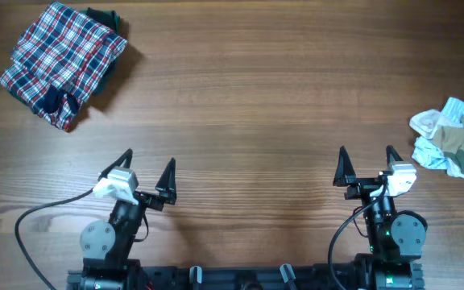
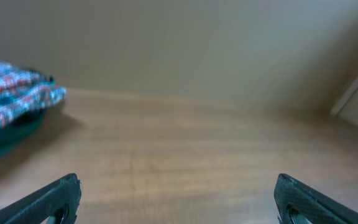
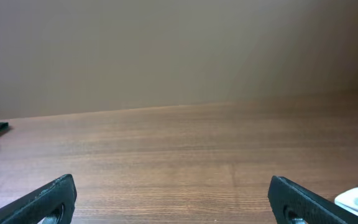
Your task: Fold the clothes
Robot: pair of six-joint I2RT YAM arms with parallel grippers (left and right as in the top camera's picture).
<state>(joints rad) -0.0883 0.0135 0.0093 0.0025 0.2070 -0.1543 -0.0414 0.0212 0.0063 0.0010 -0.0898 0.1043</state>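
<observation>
Roughly folded plaid garment (image 1: 63, 60) on woodgrain table (image 1: 240, 105); crumpled pale cloth (image 1: 451, 137).

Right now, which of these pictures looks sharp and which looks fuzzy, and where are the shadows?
Overhead view: sharp and evenly lit, wood grain crisp on the table; the plaid garment casts a distinct, dark shadow along its right edge. Left wrist view: blurred throughout, the garment smeared at the left edge. Right wrist view: grain fairly clear, but the fingers of the right hand are out of focus.

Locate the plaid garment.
Overhead view: the plaid garment lies at the table's far left corner, atop a dark green cloth, well beyond the left gripper.
</observation>
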